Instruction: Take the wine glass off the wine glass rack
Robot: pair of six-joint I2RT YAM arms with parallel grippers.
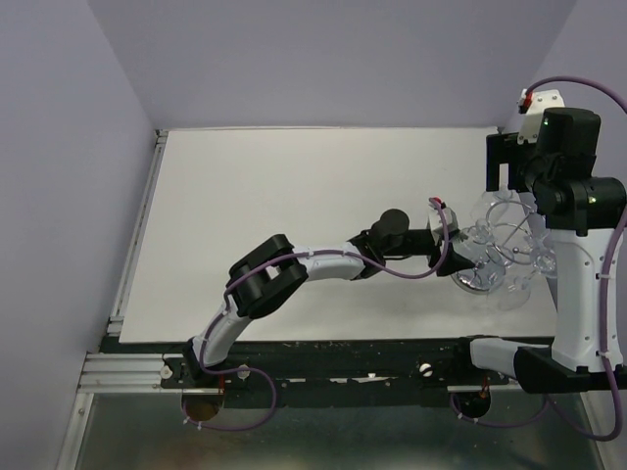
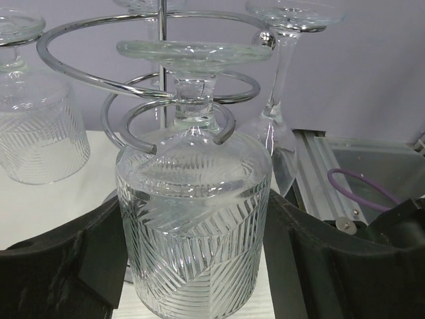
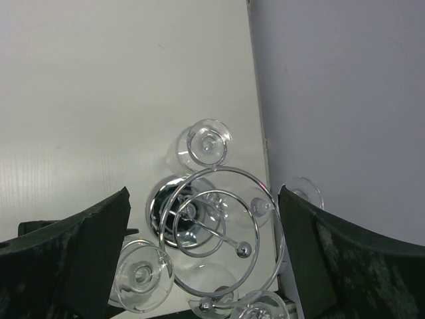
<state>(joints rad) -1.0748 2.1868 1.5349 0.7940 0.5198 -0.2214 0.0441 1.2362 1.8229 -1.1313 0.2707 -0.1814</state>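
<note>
Left gripper (image 2: 192, 266) clasps the hanging wine glass (image 2: 192, 219).
Bowl between its fingers, stem through a loop of the wine glass rack (image 2: 162, 26); right gripper (image 3: 202, 256) spread wide above.

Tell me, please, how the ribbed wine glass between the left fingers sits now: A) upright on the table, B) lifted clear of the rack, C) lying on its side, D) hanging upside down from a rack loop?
D: the wine glass hangs bowl-down, its foot resting on a wire loop of the wine glass rack, with the left fingers flanking the bowl.
</note>
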